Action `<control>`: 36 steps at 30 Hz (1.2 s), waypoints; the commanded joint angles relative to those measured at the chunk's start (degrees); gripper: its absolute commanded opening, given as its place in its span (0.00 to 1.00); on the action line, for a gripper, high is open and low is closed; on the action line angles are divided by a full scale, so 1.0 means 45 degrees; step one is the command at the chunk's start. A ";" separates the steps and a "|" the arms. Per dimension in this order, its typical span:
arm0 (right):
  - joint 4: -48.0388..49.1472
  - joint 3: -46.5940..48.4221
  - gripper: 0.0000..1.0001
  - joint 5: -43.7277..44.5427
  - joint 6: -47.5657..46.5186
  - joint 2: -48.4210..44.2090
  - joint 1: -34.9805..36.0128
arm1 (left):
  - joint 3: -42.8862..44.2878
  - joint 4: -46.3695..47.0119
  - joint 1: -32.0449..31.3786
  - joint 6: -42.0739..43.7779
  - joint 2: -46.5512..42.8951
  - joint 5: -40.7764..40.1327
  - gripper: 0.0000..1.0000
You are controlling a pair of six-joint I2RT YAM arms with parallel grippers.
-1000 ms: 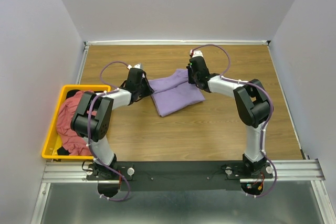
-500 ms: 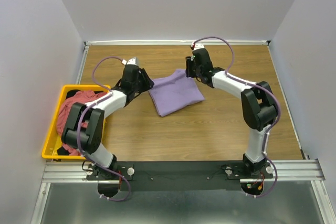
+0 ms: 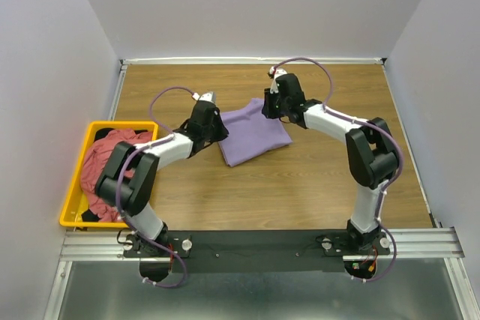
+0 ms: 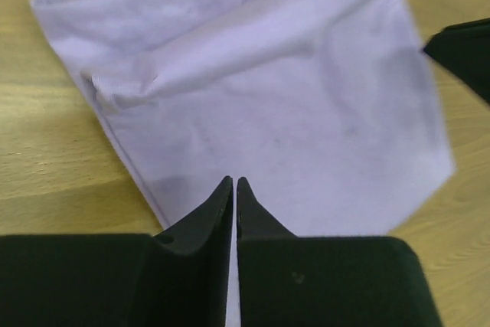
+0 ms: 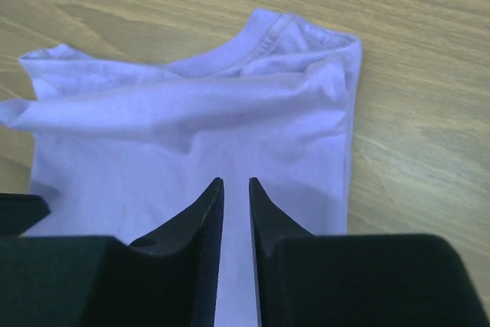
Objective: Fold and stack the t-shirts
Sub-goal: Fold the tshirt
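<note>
Your left gripper [image 4: 233,183] is pointing at the lavender t-shirt [image 4: 306,112] from one edge, its jaws lying all but together with only a hairline slit between them; whether any cloth is being nipped there, I cannot tell. Your right gripper [image 5: 234,181] is reaching over the same shirt from the opposite side, its jaws standing a narrow slot apart with lavender showing through; whether it is clenching cloth or only hovering, I cannot tell either. Each claw's dark tip is poking into the edge of the other's wrist view, so the two are working close across the cloth.

The shirt is lying folded on the wooden table [image 3: 300,185], toward the far middle, between the two claws; a raised crease is running across it, and its collar is showing at the edge farthest from the right wrist camera.

Well apart, at your left, the yellow bin [image 3: 70,198] is sitting at the table's edge, holding the red-pink t-shirt [image 3: 101,166] in a heap; your left arm [image 3: 139,174] is bending just in front of the bin's inner side.
</note>
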 commanded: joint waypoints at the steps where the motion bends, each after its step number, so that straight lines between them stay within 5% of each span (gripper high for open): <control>1: -0.0270 0.0886 0.26 -0.0352 -0.0357 0.1062 0.0031 | 0.1024 0.0016 0.0259 0.0290 0.1431 0.0272 0.09; 18: -0.0250 0.5222 0.26 -0.1269 -0.0359 0.4696 -0.0905 | 0.3819 -0.0023 0.2877 0.0329 0.5143 0.2420 0.09; 28: -0.0270 0.6786 0.30 -0.5954 0.1634 0.6181 -0.2214 | 0.4366 -0.0218 0.3405 0.0309 0.6043 0.3104 0.11; 36: -0.0231 0.6689 0.31 -0.7149 0.1985 0.5654 -0.2332 | 0.4601 -0.0277 0.3444 0.0544 0.6238 0.3534 0.12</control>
